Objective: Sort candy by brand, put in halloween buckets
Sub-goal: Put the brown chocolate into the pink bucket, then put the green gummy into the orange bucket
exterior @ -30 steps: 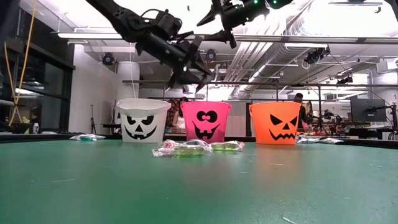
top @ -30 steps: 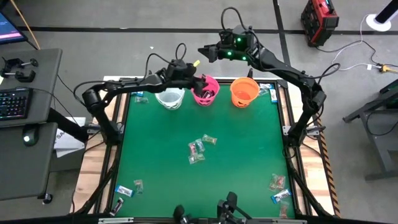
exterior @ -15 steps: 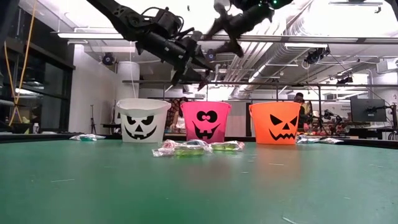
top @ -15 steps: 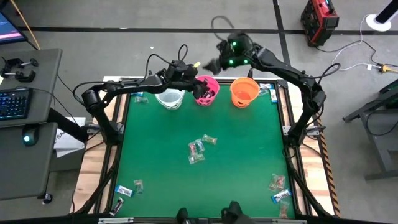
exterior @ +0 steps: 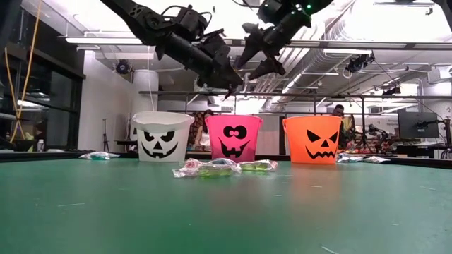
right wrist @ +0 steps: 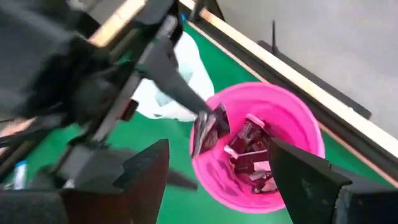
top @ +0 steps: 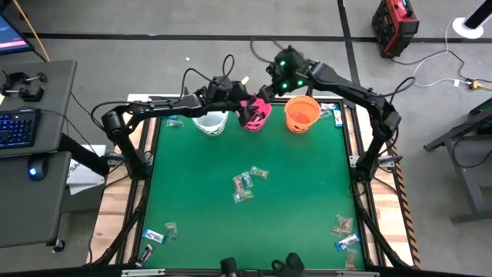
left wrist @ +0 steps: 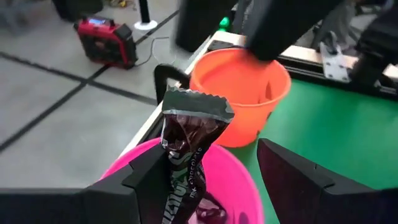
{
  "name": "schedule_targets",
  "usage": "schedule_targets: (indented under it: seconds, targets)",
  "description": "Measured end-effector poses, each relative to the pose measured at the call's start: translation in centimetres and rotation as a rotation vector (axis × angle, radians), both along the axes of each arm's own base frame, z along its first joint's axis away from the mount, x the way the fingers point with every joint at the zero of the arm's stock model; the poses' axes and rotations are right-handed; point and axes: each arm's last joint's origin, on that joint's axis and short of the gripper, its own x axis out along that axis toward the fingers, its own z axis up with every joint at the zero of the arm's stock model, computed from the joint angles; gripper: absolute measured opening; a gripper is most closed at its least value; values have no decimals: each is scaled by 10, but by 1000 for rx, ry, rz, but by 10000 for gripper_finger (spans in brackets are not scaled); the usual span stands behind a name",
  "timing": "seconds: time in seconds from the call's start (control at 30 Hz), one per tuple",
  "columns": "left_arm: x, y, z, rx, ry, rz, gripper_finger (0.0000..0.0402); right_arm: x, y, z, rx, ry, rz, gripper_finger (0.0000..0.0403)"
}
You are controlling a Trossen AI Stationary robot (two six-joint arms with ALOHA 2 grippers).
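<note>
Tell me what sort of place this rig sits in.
Probably an open lab or workshop: exposed ceiling ducts and strip lights overhead, a desk with a keyboard beside the green table, and cables on a bare floor.

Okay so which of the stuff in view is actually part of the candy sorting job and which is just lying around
Part of the job:
- white bucket, pink bucket, orange bucket
- dark-wrapped candy at the left gripper, above the pink bucket
- loose candy mid-table
- right gripper, open nearby

Just lying about:
- keyboard and mouse on the side desk
- red case on the floor
</note>
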Motion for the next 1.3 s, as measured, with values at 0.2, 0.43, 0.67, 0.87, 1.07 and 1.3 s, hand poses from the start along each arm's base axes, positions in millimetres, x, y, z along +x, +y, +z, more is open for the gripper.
schedule_targets:
  seconds: [0.2,0.43,0.67,0.87,1.07,1.3]
  targets:
    - [7,-14,1,76,23,-39,220,18,13,-16,1,70,-1,264]
    - [8,-18,-3,84,75,-27,220,22,17,-18,-28,93,-22,264]
    - [5,-17,-7,92,132,33,220,14,5,-19,-36,111,-60,264]
    - [-3,-19,-5,116,216,68,220,3,-2,-14,-56,117,-67,264]
    - [-47,-31,42,-90,177,111,220,-11,12,-6,-63,175,132,264]
    - [-103,-73,74,-243,-25,138,220,-10,67,-19,48,324,519,264]
